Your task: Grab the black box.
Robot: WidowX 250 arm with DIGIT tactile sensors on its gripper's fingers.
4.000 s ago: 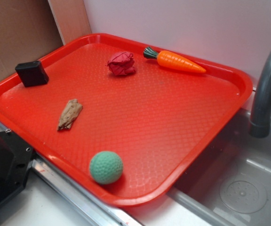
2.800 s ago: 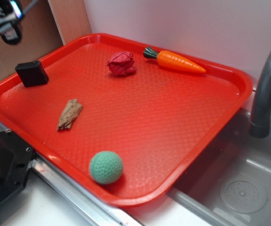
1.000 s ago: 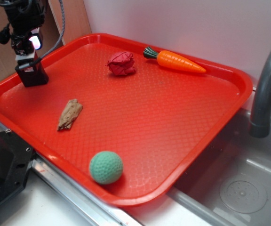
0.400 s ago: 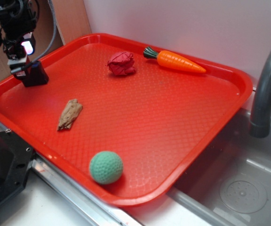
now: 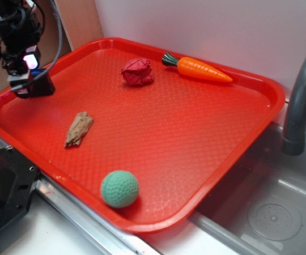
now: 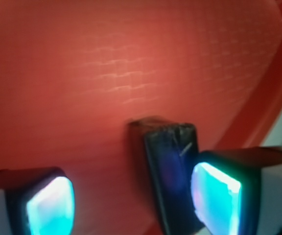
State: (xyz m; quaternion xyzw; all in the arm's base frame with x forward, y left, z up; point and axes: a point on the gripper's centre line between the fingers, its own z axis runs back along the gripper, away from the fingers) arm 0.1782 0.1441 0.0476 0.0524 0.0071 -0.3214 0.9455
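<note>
From my remote seat, the tool (image 5: 21, 82) is down at the far left corner of the red tray (image 5: 259, 106), right on top of the black box (image 5: 40, 86). The exterior view mostly shows the arm's black body and cable covering the left part of the box, with a pink light glowing on the tool.

The wrist view is blurry but more useful. The tool is spread open, with one glowing cyan pad (image 6: 50, 205) at the lower left and the other at the lower right. The black box (image 6: 170, 171) sits between them but way off centre: it's pressed up against the right pad, maybe touching, while the left pad is well apart from it with bare tray floor in the gap. So nothing is gripped as far as I can see.

Rest of the tray, relative to the box: a brown scrap (image 5: 79, 128) that looks like bark or wood lies near it toward the front, a crumpled red wad (image 5: 137, 71) is off to the right, and a toy carrot (image 5: 197, 68) lies past that by the tray's back rim. A green ball (image 5: 120, 188) sits at the front edge. A grey faucet (image 5: 302, 95) stands beyond the tray's right side.
</note>
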